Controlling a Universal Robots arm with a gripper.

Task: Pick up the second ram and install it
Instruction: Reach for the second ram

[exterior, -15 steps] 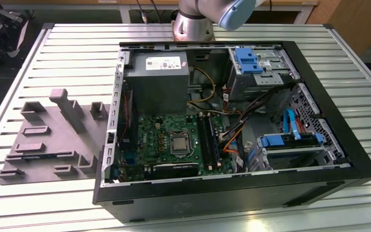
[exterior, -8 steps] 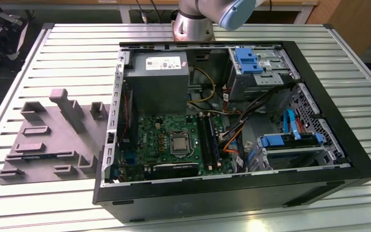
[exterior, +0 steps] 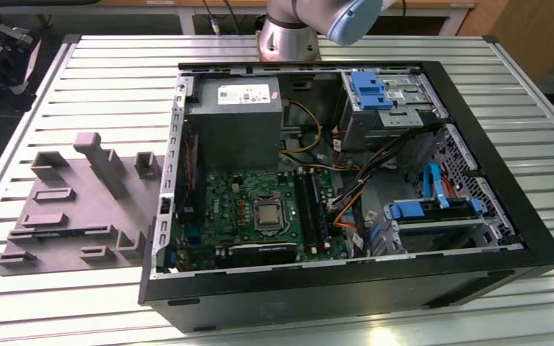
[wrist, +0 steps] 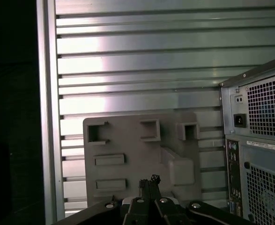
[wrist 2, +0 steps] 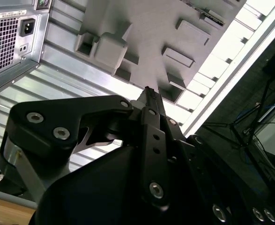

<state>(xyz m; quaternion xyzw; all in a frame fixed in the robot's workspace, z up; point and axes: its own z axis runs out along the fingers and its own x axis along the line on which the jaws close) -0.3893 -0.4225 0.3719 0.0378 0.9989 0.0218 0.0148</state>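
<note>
My gripper (wrist: 149,181) hangs high over the grey plastic tray (wrist: 128,140), its two thin dark fingers pressed together with nothing between them. The second wrist view has the same shut fingertips (wrist 2: 149,91) pointing at the tray's raised blocks (wrist 2: 110,49). The second ram is in view: I see a thin memory stick in the tray's long narrow holder, not in the gripper. In the open computer case (exterior: 354,288), dark memory slots (exterior: 310,205) run beside the processor socket (exterior: 267,214) on the green motherboard. I cannot tell whether sticks sit in them.
The case lies on its side on a ribbed metal table (exterior: 113,86), with the tray at the exterior view's left. A grey power supply (exterior: 239,115), blue drive brackets (exterior: 368,88) and loose cables (exterior: 354,194) crowd the case. The arm's base (exterior: 291,32) stands behind it.
</note>
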